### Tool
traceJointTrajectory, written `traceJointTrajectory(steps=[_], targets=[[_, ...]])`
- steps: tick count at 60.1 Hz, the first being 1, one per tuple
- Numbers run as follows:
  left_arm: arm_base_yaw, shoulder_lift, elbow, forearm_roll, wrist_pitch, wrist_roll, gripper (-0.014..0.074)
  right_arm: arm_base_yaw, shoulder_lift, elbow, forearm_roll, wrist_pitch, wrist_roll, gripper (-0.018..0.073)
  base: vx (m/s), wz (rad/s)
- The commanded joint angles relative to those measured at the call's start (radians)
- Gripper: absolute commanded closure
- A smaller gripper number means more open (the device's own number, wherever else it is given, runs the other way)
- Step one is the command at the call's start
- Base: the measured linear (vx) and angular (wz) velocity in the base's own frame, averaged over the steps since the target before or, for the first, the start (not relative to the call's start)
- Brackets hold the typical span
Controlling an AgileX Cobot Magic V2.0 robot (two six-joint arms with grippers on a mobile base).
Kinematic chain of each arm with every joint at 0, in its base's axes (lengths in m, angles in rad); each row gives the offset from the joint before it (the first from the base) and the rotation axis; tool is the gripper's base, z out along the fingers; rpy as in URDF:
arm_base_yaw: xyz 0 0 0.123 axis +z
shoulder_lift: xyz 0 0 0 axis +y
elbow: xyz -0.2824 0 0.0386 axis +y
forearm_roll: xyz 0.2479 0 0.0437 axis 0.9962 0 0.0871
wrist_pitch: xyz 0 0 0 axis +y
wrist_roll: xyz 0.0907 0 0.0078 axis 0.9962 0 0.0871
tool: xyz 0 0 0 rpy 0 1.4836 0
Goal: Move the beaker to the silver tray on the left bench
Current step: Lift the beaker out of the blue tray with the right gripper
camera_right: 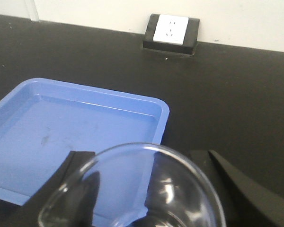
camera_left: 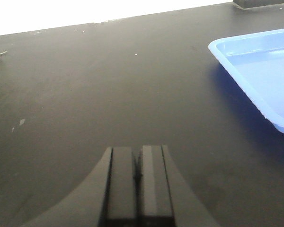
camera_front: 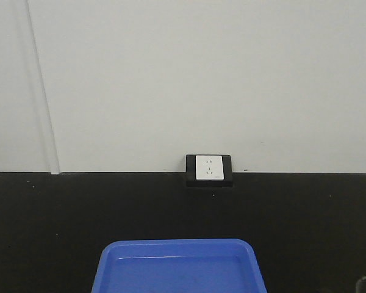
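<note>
Blue tray (camera_front: 180, 268) on blk worktop (camera_front: 49, 226), wall socket (camera_front: 208, 168) behind, at white wall (camera_front: 201, 73).

The beaker (camera_right: 132, 198) is filling the bottom of the right wrist view: clear glass, nearly transparent, its round rim opening toward the camera. It is sitting between the dark fingers of the right gripper (camera_right: 142, 177), showing over the blue tray's (camera_right: 61, 127) near edge.

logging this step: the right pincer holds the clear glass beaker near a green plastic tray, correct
No: the rectangular plastic tray is bright blue, not green, as the right wrist-mounted view shows. The right pincer does hold the clear glass beaker near it.
</note>
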Motion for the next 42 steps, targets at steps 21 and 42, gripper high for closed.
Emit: traceJointTrajectory(steps=[21,42], targets=[[-0.007,-0.007,0.02,-0.003,-0.075,-0.002,0.0595,0.0,-0.104,0.018,-0.023,-0.03,0.0,0.0571,0.0,0.0],[-0.007,-0.007,0.02,-0.003,-0.075,-0.002,0.0595,0.0,-0.104,0.018,-0.023,-0.03,0.0,0.0571,0.0,0.0]])
